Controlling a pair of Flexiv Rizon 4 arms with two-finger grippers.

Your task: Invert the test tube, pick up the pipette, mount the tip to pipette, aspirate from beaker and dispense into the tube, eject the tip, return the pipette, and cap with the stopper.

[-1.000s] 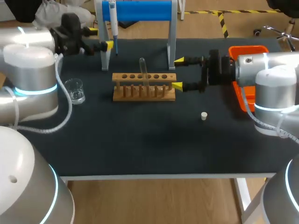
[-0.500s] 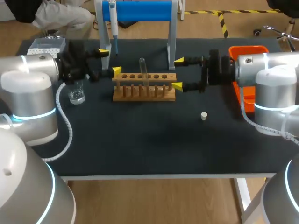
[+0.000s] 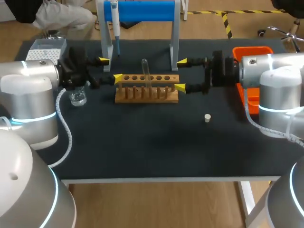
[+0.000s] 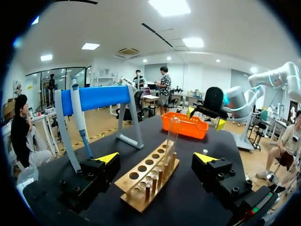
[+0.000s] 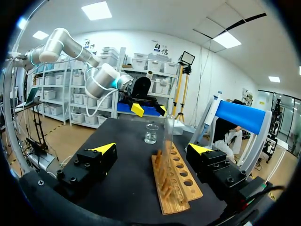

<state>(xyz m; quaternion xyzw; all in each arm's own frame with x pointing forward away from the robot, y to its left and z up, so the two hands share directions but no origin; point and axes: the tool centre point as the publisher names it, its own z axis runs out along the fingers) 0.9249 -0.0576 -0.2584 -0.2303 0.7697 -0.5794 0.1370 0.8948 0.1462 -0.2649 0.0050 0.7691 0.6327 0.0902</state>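
**A:** From the head view, where is the test tube (image 3: 145, 71)?

**B:** It stands upside down in the wooden rack (image 3: 146, 89), in the middle of the dark table (image 3: 142, 147). The pipette (image 3: 114, 23) hangs on the blue stand (image 3: 142, 10) behind the rack. The beaker (image 3: 76, 92) sits to the rack's left, under my left arm. The white stopper (image 3: 207, 118) lies alone, nearer the front and to the right. The tip box (image 3: 45, 47) is at the far left corner and the orange bin (image 3: 249, 51) at the far right.

**A:** And the pincers?

**B:** The left pincer (image 3: 109, 69) is at the rack's left end, released and holding nothing. The right pincer (image 3: 180, 74) is at the rack's right end, also spread wide and empty.

**A:** What does the left wrist view show?

**B:** The fingers are well apart. The rack's near end lies between them with a gap on each side, and the tube rises farther along the rack. The other pincer faces it beyond the far end.

**A:** And the right wrist view?

**B:** It mirrors that. The fingers are apart, the rack runs out between them untouched, and the tube is upside down in it. The beaker is beyond the rack, near the left pincer.
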